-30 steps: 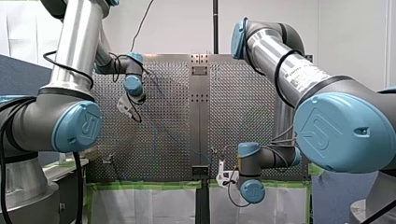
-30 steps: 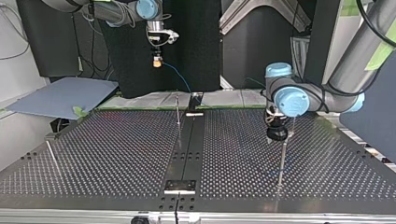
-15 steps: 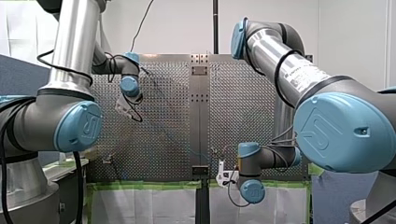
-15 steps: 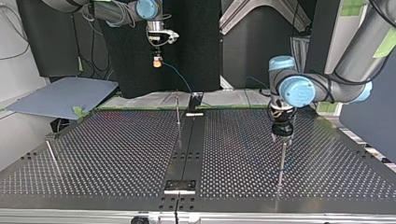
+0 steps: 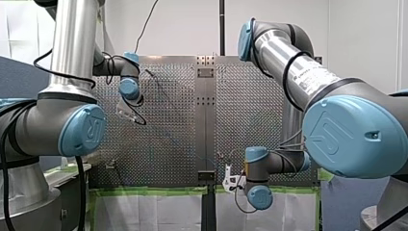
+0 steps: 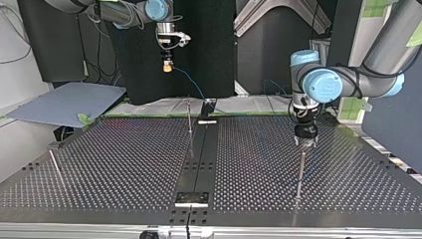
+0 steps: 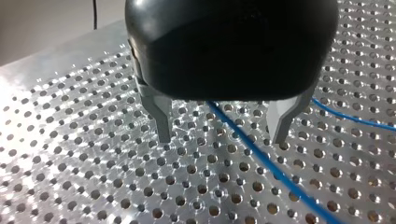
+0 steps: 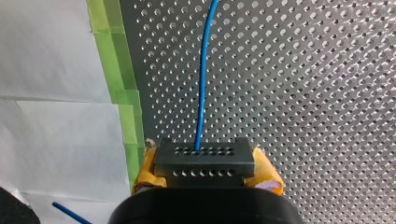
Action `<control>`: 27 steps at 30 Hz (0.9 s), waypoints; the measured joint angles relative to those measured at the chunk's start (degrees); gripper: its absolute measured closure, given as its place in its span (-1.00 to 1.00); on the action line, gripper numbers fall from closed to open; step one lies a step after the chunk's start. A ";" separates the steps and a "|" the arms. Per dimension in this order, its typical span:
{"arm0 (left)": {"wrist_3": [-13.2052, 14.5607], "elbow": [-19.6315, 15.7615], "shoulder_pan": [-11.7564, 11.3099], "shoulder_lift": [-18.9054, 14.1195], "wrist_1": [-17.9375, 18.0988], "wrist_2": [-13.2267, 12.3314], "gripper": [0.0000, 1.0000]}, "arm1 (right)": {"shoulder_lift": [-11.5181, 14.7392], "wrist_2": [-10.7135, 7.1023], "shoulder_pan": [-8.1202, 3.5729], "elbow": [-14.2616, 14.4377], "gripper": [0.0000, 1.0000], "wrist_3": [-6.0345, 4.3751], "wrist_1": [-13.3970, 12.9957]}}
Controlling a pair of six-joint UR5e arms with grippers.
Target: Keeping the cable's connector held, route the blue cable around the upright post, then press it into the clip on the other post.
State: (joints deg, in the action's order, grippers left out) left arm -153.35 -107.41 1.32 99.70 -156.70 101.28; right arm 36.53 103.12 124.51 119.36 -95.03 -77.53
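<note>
My right gripper (image 8: 206, 167) clamps the connector (image 8: 205, 156) at the end of the cable (image 8: 203, 79). My left gripper (image 7: 222, 136), fingers (image 7: 161, 114) spread, straddles the cable.

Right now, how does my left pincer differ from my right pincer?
My left pincer is open, the blue cable passing ungripped between its fingers; my right pincer is shut on the connector. The left pincer's fingers are bare metal; the right pincer's have yellow pads. The left pincer hangs low near the table, the right pincer much higher. Both point downward.
</note>
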 joint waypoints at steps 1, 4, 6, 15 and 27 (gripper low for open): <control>-0.11 -0.41 -0.09 -0.14 0.35 0.05 -1.00 | 0.00 0.00 0.00 0.00 1.00 0.00 -0.03; -0.72 -1.54 -0.43 -0.61 1.81 0.25 -1.00 | 0.00 -0.01 -0.01 0.02 1.00 0.00 -0.03; -1.16 -1.90 -0.78 -0.90 2.92 0.34 -1.00 | 0.00 -0.01 -0.01 0.00 1.00 0.00 0.00; -0.85 -2.15 -2.42 -1.64 3.45 -1.18 -1.00 | 0.00 -0.05 0.00 0.00 1.00 0.00 -0.07; 0.92 -5.92 -2.41 -6.10 2.75 -5.05 -1.00 | 0.00 -0.02 0.01 0.01 1.00 0.00 -0.14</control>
State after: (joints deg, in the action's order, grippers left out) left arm -152.43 -113.34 -1.09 93.60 -153.95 96.23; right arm 36.53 103.10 124.52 119.38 -95.03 -77.67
